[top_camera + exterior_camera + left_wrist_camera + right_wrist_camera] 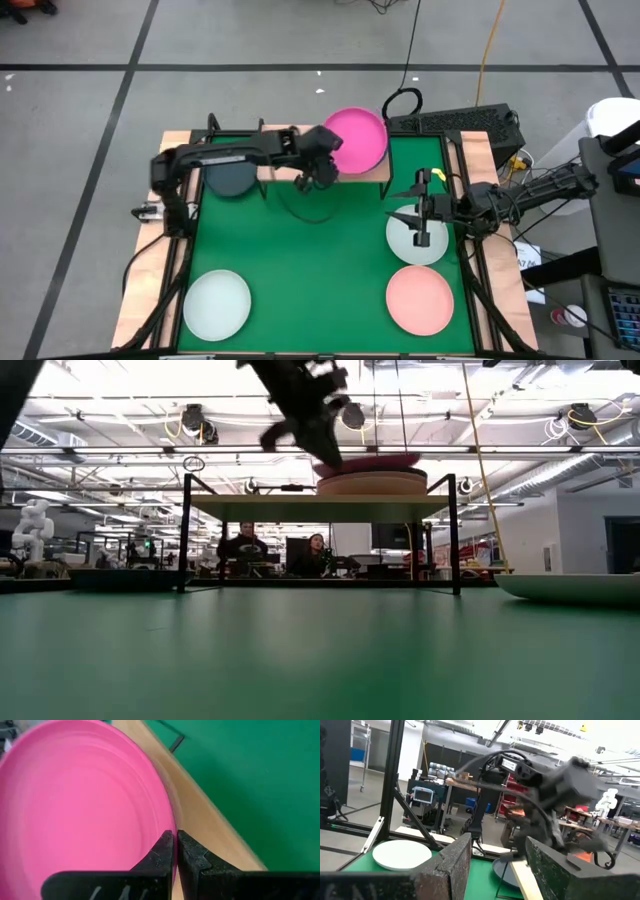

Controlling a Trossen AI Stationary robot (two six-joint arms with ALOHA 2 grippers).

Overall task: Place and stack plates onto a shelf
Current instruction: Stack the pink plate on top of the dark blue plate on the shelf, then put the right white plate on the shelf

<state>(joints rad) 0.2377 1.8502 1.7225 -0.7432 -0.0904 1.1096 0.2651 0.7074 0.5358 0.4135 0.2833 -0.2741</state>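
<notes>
Magenta plate on the light wood shelf, dark teal-grey plate too. Mat is solid green, with two pale mint-white plates and a salmon-pink one.

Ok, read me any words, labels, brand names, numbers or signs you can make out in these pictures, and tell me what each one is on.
No text can be read in any view.
White marks on the left gripper body, in its own wrist view: cut off by the picture's edge, unreadable.
Pale label on the left arm, seen from the right wrist view: blurred, unreadable.
Small screen in the room behind: too small to read.
</notes>
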